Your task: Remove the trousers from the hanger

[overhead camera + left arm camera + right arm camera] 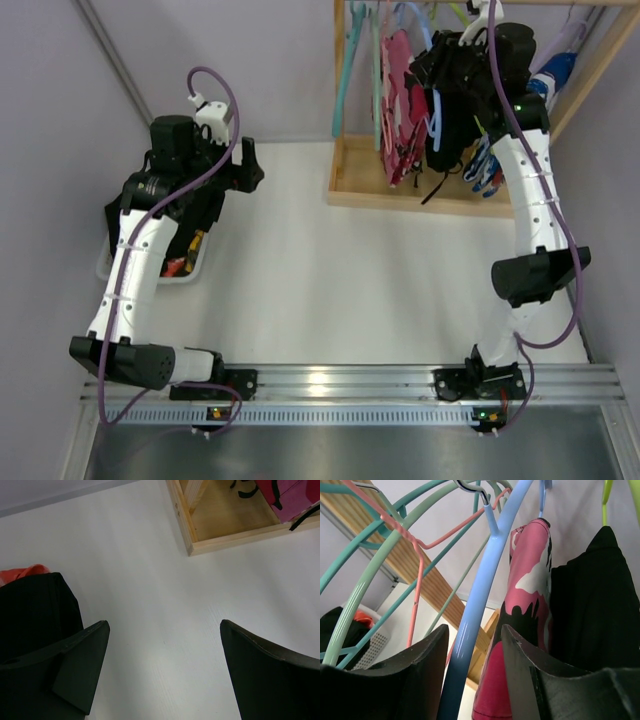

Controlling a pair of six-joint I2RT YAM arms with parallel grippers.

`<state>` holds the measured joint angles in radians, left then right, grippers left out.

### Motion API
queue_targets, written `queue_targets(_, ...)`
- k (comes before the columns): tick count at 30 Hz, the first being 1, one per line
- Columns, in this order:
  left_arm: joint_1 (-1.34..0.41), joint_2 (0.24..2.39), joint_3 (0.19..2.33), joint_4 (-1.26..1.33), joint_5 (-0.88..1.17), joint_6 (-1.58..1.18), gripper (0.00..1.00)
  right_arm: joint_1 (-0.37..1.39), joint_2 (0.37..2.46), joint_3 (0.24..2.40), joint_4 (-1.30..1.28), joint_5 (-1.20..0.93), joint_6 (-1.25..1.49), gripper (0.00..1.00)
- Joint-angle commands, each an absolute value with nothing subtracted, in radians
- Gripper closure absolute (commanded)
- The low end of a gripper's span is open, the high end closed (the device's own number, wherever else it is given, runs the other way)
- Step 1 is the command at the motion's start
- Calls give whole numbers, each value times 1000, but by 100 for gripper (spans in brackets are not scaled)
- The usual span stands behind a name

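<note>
One hanger at a time looks the safe way here. The right gripper (475,630) is up among the hangers at the far right. Its fingers are drawn close on either side of the blue hanger (481,592). A sliver of pink shows beside the right finger, so I cannot tell whether they pinch it or only bracket it.

The fingers should close firmly on the blue hanger and lift until its hook clears the rail. Only then should they draw toward the near side, slowly, because the green and pink hangers crowd in on the left and could snag. The left gripper (164,625) hovers over the table (150,580) with its fingers spread wide and nothing in them. It is well apart from the rack (400,190) and will need to come across to pull the cloth free.

All three trousers hang in the rack, close together:
- The pink trousers (530,575) have a camouflage pattern with white and black patches, and hang limp just beside the blue hanger.
- The black trousers (595,605) are plain and matte, and press against the pink ones' right side.
- The blue-and-white trousers (486,165) show only in the top view, low at the right and partly behind the arm.

All look soft and likely to slide.
</note>
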<state>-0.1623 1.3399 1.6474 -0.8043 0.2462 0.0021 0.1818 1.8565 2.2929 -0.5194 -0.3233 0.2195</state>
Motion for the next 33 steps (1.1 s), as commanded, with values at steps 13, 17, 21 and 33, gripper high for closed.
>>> queue_targets(13, -156, 1390, 1690, -707, 233, -107, 2, 149, 1709, 2209, -123, -503, 526, 100)
queue_targets(17, -156, 1394, 1684, -709, 250, -118, 2, 146, 1724, 2230, -123, -525, 558, 100)
queue_targets(21, -156, 1393, 1678, -709, 242, -117, 2, 146, 1747, 2229, -161, -531, 572, 100)
queue_targets(33, -156, 1391, 1667, -707, 236, -104, 2, 144, 1790, 2215, -294, -623, 578, 62)
